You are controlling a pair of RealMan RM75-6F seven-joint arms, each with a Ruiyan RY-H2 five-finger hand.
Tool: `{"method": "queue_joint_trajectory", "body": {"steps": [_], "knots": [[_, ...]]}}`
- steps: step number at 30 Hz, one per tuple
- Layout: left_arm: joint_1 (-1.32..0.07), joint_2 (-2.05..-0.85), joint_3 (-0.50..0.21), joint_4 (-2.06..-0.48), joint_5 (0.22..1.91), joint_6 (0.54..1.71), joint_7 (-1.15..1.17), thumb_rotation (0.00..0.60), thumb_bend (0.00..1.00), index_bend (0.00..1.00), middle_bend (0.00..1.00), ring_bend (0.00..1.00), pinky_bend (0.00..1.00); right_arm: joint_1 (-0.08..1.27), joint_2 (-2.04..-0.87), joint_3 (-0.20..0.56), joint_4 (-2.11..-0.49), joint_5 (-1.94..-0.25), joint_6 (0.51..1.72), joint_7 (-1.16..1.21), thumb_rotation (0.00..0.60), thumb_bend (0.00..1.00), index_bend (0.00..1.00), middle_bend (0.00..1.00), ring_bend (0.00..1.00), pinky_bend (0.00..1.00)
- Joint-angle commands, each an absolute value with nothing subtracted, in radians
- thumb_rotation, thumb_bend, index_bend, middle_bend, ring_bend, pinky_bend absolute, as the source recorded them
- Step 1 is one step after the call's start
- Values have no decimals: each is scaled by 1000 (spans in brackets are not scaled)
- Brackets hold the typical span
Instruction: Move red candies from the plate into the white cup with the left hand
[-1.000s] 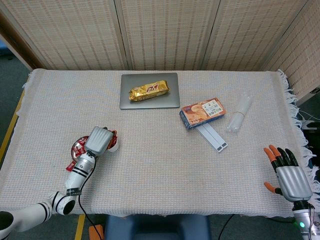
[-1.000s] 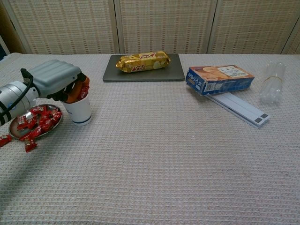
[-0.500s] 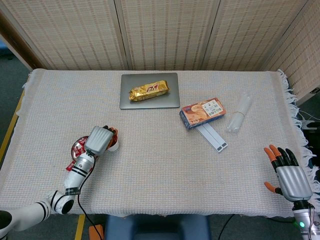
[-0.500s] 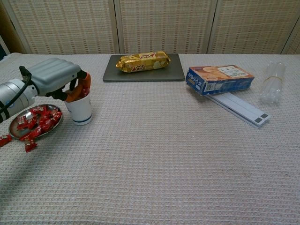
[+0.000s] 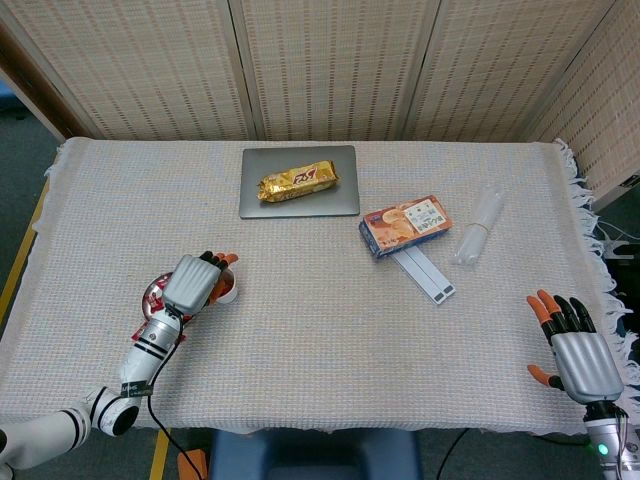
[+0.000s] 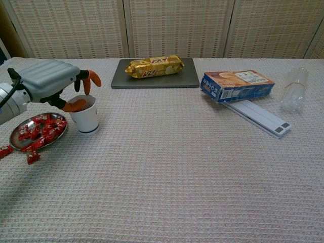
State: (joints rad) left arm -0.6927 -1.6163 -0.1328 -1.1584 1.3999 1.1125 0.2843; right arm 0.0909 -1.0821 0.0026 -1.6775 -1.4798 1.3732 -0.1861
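Note:
The white cup [image 6: 86, 116] stands upright just right of a small metal plate [image 6: 19, 144] filled with several red candies [image 6: 39, 130]. My left hand [image 6: 49, 82] hovers above the plate and the cup's left side. Its fingers [image 6: 91, 78] are spread over the cup's rim, and I see nothing between them. From the head view, the left hand [image 5: 193, 281] covers most of the plate [image 5: 150, 297] and part of the cup [image 5: 229, 293]. My right hand [image 5: 574, 347] hovers open at the table's near right edge, fingers apart.
Two loose red candies [image 6: 6, 150] lie on the cloth beside the plate. A grey tray [image 5: 299, 182] with a gold snack pack [image 5: 297, 182] sits at the back. A blue-orange box [image 5: 405, 225], a white strip [image 5: 427, 275] and a clear bottle [image 5: 480, 227] lie to the right.
My left hand is still over the cup's mouth. Its fingers, curled over the cup before, are now spread. The right hand has not moved.

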Motion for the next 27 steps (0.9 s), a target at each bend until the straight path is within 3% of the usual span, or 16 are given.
{"method": "queue_joint_trajectory", "body": {"steps": [1, 6, 14, 20, 27], "knots": [[-687, -1602, -134, -1179, 1404, 1124, 278, 600, 442, 189, 319, 368, 827, 91, -1082, 2, -1678, -1481, 1374, -187, 600, 64, 0, 0, 0, 0], [-647, -1564, -120, -1236, 1429, 1189, 256, 600, 443, 171, 287, 357, 828, 89, -1081, 1, -1678, -1486, 1378, -184, 600, 64, 0, 0, 0, 0], [-473, -1473, 4, -1298, 1502, 1361, 178, 600, 394, 215, 290, 358, 853, 87, -1079, -6, -1676, -1503, 1383, -175, 600, 64, 0, 0, 0, 0], [-345, -1495, 84, -1195, 1517, 1435, 123, 600, 386, 270, 344, 393, 884, 88, -1080, -12, -1678, -1513, 1380, -178, 600, 64, 0, 0, 0, 0], [-277, -1547, 81, -1040, 1477, 1422, 70, 600, 388, 279, 361, 396, 886, 90, -1082, -18, -1680, -1521, 1375, -185, 600, 64, 0, 0, 0, 0]]}}
